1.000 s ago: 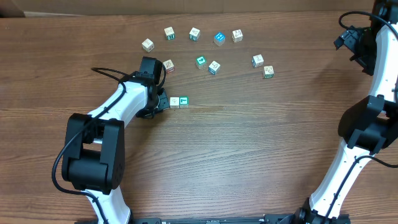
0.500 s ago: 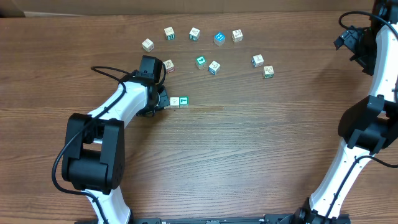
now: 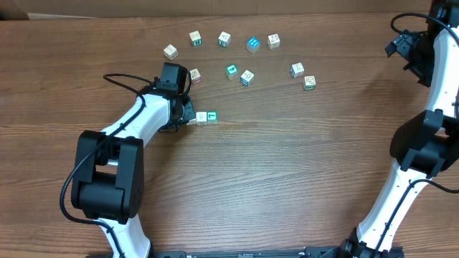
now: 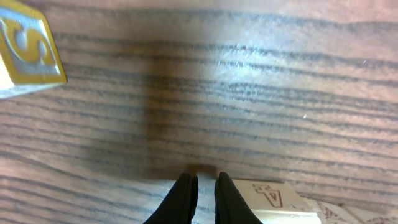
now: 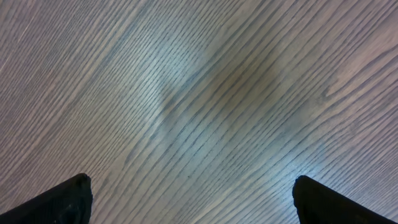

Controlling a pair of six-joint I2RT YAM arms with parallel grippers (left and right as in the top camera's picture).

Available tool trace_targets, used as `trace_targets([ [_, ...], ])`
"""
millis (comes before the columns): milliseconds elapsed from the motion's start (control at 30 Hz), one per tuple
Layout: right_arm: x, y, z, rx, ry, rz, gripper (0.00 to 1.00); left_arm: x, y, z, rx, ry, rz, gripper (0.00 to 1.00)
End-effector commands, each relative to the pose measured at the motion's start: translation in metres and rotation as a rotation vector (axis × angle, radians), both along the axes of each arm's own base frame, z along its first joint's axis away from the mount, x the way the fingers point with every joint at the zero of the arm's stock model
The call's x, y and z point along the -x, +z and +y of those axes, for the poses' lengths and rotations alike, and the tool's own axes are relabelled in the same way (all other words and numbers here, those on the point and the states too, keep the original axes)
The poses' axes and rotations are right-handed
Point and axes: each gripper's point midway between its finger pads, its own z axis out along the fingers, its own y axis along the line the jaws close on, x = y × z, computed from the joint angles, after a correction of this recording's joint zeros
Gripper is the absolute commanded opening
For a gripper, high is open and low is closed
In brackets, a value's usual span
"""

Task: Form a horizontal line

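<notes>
The horizontal line (image 3: 206, 117) is showing 3 cubes — 10 loose cubes (image 3: 247, 77) are lying apart. Left jaws are sitting nearly closed, right jaws gaping wide — both empty.

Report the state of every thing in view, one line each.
Left tool: shut, empty, beside the line's left end.
Right tool: open, empty, over bare table.
Horizontal line: three cubes visible, touching, teal one at right.
Scattered cubes: loose, apart.
</notes>
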Motion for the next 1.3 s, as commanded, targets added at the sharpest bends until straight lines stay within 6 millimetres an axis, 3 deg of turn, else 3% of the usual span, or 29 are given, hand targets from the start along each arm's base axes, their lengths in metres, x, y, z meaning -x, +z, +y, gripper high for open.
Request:
trace_targets([
  [0, 0.001, 0.007, -0.002, 0.008, 0.000, -0.013, 1.00, 0.001, -0.003, 0.006, -0.044, -0.013, -0.004, 0.11],
  [1267, 0.001, 0.007, -0.002, 0.008, 0.000, -0.013, 1.00, -0.011, 0.001, -0.001, -0.027, -0.069, -0.051, 0.09],
])
